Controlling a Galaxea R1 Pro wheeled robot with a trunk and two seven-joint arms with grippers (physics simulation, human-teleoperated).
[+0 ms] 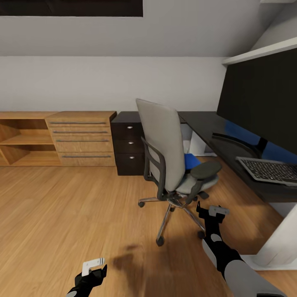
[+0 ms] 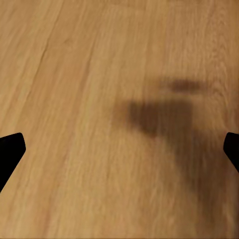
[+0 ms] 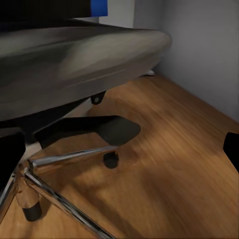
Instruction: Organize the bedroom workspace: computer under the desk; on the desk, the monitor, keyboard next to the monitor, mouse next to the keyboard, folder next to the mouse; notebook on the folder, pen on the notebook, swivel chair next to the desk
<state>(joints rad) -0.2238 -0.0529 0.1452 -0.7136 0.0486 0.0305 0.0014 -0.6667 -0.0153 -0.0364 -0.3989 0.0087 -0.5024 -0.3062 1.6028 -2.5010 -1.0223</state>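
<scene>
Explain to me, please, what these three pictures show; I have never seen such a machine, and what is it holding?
This is a simulated wheeled robot with two arms. The large picture comes from a camera on its head, looking down at its left gripper and right gripper. In front stands the grey upholstered swivel chair with a bright blue flat folder on its seat. At the right is the glossy black desk, bearing the wide black monitor and the slim black keyboard. The other two pictures come from cameras on the wrists: the left looks at the wooden floor, the right at the chair's chrome base. Both grippers are open and hold nothing.
</scene>
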